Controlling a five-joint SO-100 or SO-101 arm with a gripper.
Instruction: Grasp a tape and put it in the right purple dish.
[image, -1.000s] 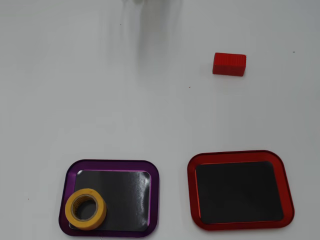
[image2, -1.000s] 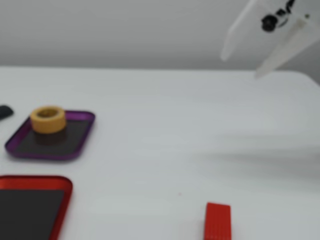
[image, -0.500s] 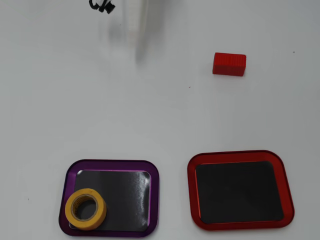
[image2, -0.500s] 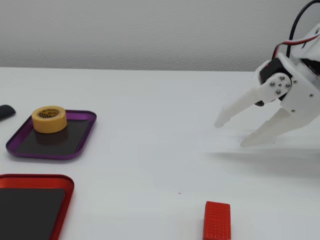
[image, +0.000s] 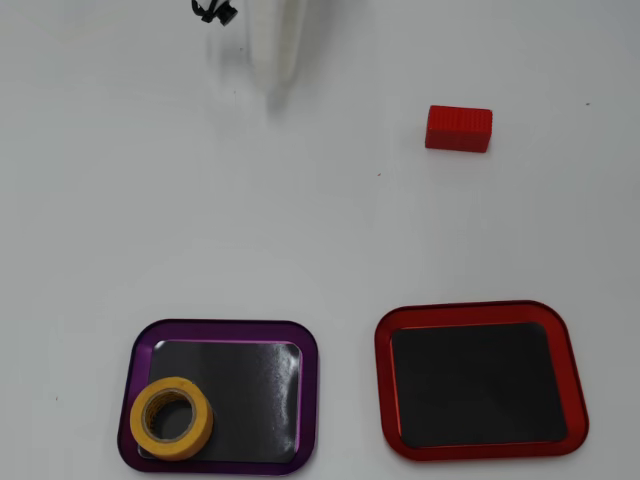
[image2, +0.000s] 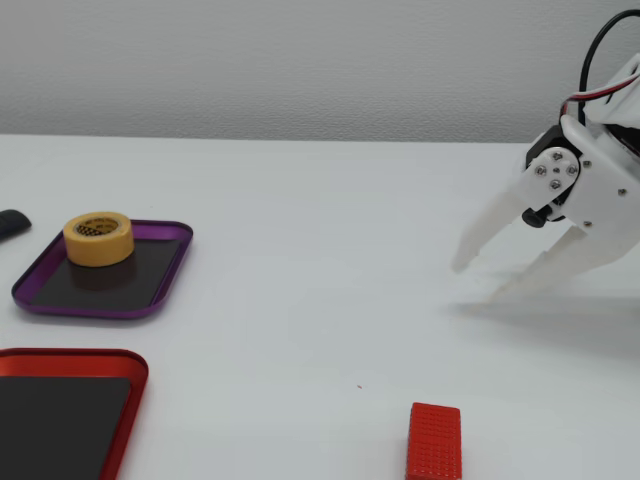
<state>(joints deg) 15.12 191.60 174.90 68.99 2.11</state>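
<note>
The yellow tape roll (image: 171, 418) lies flat inside the purple dish (image: 310, 385), in its front-left corner in the overhead view. In the fixed view the tape (image2: 99, 238) sits at the far end of the purple dish (image2: 160, 283). My white gripper (image2: 478, 278) is at the right in the fixed view, far from the dish, just above the table, open and empty. In the overhead view only a blurred white part of the arm (image: 275, 45) shows at the top edge.
A red-rimmed tray (image: 385, 385) with a dark inside sits right of the purple dish in the overhead view; it also shows at the fixed view's lower left (image2: 125, 405). A red ribbed block (image: 459, 129) lies on the white table, also in the fixed view (image2: 434, 441). A dark object (image2: 12, 224) sits at the left edge.
</note>
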